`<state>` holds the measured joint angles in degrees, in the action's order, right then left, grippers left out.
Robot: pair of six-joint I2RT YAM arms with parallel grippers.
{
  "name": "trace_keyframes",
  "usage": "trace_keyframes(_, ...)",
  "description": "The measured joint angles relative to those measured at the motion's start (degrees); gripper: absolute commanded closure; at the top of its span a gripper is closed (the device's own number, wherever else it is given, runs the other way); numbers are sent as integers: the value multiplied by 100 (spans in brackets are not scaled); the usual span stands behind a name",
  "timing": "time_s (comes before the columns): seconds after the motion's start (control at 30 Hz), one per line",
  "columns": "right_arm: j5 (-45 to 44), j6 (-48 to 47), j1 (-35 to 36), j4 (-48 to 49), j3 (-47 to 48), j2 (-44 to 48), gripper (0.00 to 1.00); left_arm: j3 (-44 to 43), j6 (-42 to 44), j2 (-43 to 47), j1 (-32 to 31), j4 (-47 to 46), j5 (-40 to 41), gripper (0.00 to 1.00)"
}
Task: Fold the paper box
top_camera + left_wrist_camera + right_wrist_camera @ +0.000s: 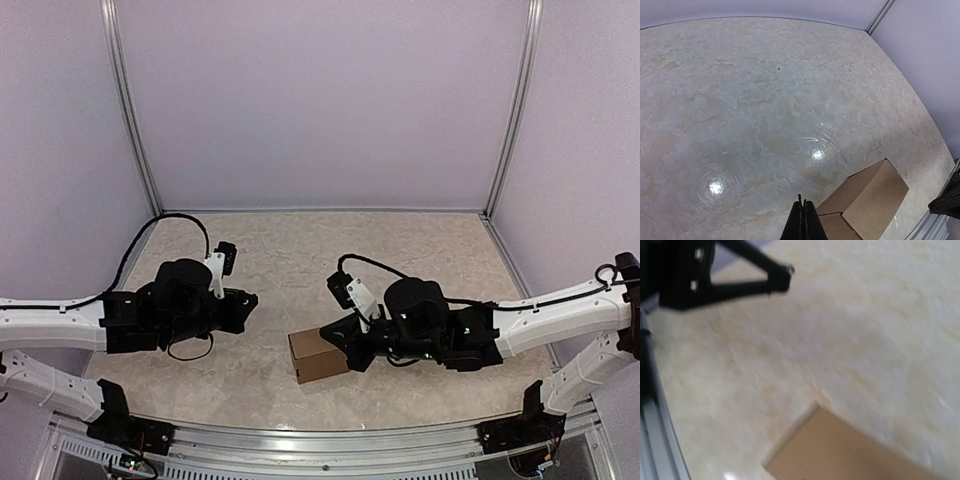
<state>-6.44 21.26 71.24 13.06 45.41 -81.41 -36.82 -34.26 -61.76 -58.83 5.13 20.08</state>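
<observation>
Right gripper [326, 335], shut and empty, hovered at the box's [312, 360] right end, nearer than the left gripper [250, 300], also shut and empty, well apart leftward.

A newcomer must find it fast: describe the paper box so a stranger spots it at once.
On the marbled table, look near the front edge, about midway across. The box sits by the tip of the right claw, apart from the left claw. It is the only brown thing there: a squarish cardboard carton.
</observation>
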Motion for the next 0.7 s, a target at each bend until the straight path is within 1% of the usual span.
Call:
trace_keyframes(0.17,-133,212,0,-310,-485,275,100,-212,138,-702,280,-208,-527,100)
trace_keyframes(0.43,-225,723,0,-450,-1165,437,100,-721,249,-1731,422,-520,-1252,100)
trace_keyframes(0.7,-313,1071,0,-144,-1224,-96,100,-949,254,-2468,466,-734,-1880,100)
